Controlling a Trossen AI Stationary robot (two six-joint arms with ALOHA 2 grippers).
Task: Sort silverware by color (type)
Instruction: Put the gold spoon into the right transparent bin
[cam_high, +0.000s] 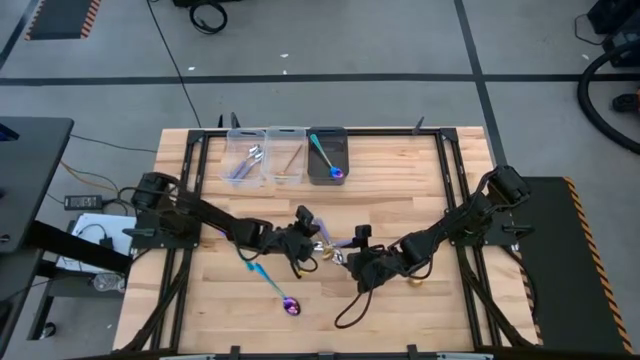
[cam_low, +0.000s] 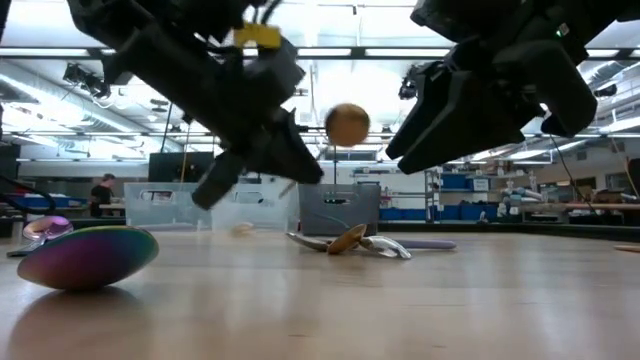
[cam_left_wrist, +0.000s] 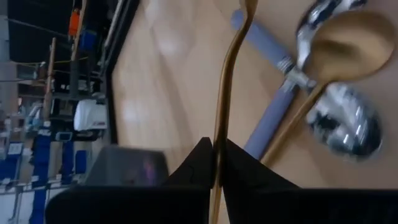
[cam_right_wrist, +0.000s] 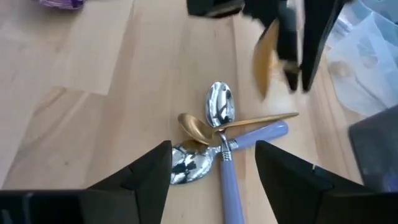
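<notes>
My left gripper (cam_left_wrist: 214, 163) is clenching the handle of a gold spoon (cam_left_wrist: 225, 93), which is hanging clear of the wooden table (cam_high: 400, 170) — in the low view its bowl is showing as a gold oval in mid-air between the two arms. My right gripper (cam_right_wrist: 213, 163) is hovering with its fingers (cam_right_wrist: 144, 173) spread wide and nothing between them, directly over a small pile: two lilac-handled silver spoons (cam_right_wrist: 221, 118) and a second gold spoon (cam_right_wrist: 205, 127) lying across each other, touching. The lifted spoon is sitting just beside and above this pile, on the side toward the bins. An iridescent spoon with a teal handle (cam_high: 275, 287) is lying apart on the table, nearer the front edge, on my left arm's side. At the far edge three bins are standing in a row — two clear bins (cam_high: 268, 158) and a dark bin (cam_high: 328, 155) holding another teal-handled spoon (cam_high: 324, 158).
</notes>
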